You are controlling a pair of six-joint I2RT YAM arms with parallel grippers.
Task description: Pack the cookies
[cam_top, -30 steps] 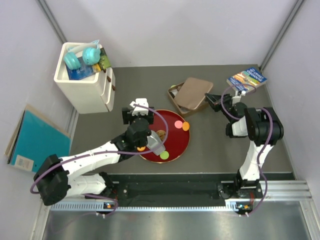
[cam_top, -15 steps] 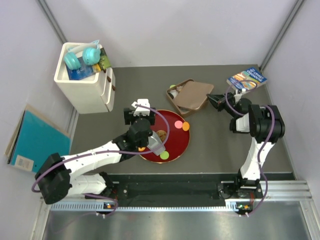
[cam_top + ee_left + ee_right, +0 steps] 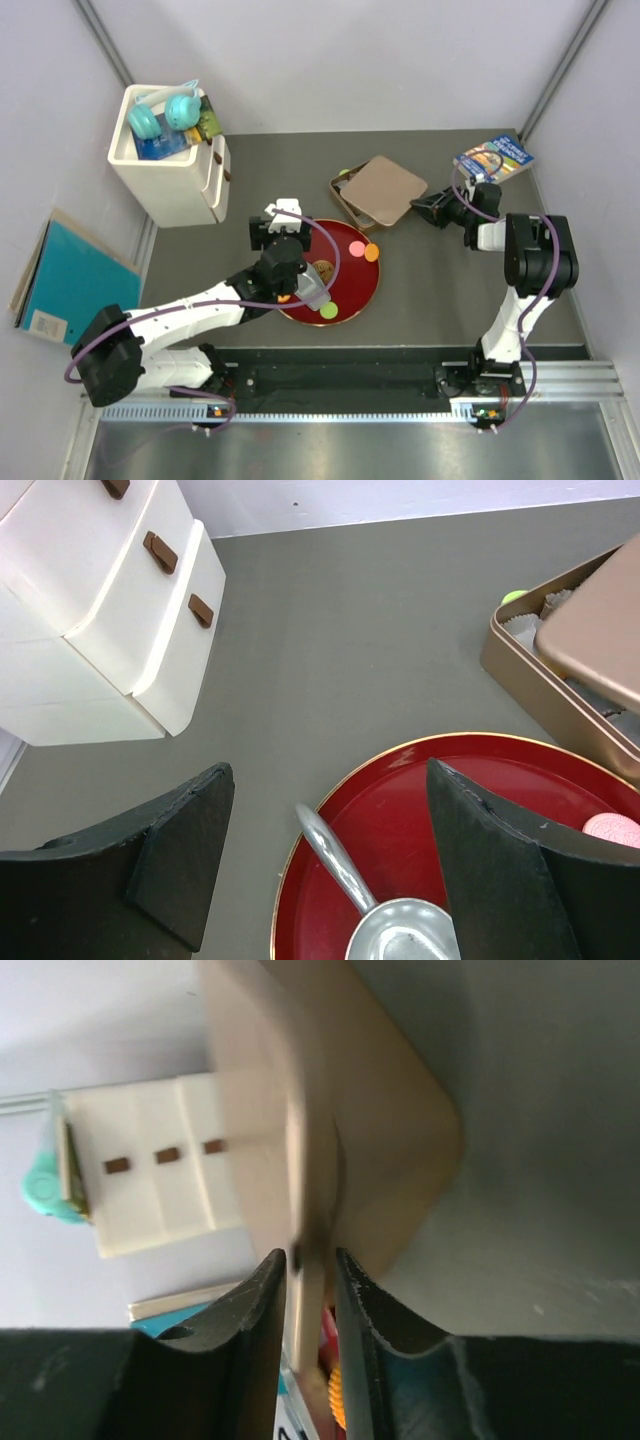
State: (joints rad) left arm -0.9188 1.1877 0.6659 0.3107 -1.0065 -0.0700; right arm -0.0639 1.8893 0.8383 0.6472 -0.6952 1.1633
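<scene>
- On the grey tabletop (image 3: 250, 170), a red plate (image 3: 352, 292) sits in front of the left arm, and four cookies show plainly on it. A pink cookie (image 3: 357, 247) and an orange cookie (image 3: 372, 254) lie side by side at its far right rim, a brown cookie lies near its middle, and a green cookie (image 3: 328, 311) lies near its front edge.
- Another orange disc (image 3: 283, 297) peeks out from under the left arm on the plate's left side.
- A second green cookie (image 3: 513, 597) sits on the table just behind the tin (image 3: 530, 680), beyond the plate.
- The tan lid (image 3: 385, 188) lies askew over the tin and covers most of it.
- The left end effector (image 3: 328, 790) hangs wide open over the plate's left rim, holding nothing. A metal spoon (image 3: 345, 870) lies on the plate below it.
- The right end effector (image 3: 310, 1260) has the lid's right edge between its narrowly parted fingers. The blurred wrist view does not show whether they pinch it.
- A white drawer unit (image 3: 170, 165) stands far left, and a book (image 3: 492, 158) lies far right.
</scene>
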